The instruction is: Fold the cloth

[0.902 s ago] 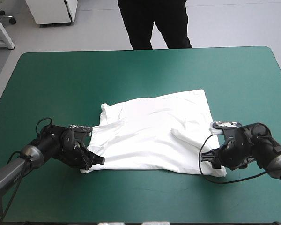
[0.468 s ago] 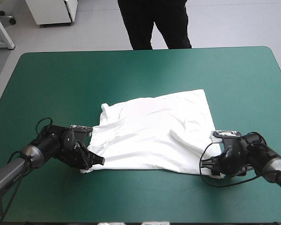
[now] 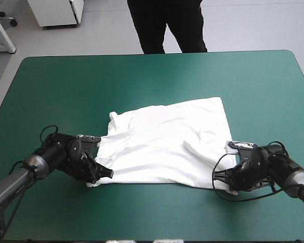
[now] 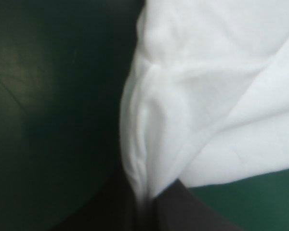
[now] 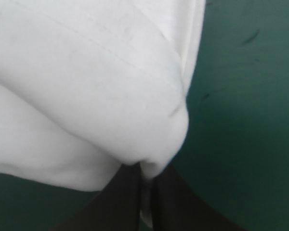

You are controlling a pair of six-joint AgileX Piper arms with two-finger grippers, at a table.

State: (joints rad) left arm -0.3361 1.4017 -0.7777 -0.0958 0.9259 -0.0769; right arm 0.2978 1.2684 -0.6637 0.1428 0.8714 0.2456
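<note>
Each near shirt [image 3: 162, 142] corner is pinched, by left tool [image 3: 109, 173] and right tool [image 3: 216, 178]; lift evenly, keep hem taut.

The high camera is looking forward and down from above and behind the robot, taking in the whole teal-green table [image 3: 142, 81] from some way off. The left wrist camera is riding just above the left gripper [image 4: 145, 195] and looking along it, very close to the near left corner of the T-shirt [image 4: 207, 86]. The right wrist camera is doing likewise over the right gripper [image 5: 145, 175] at the near right corner. Both corners are also showing in the high view.
</note>
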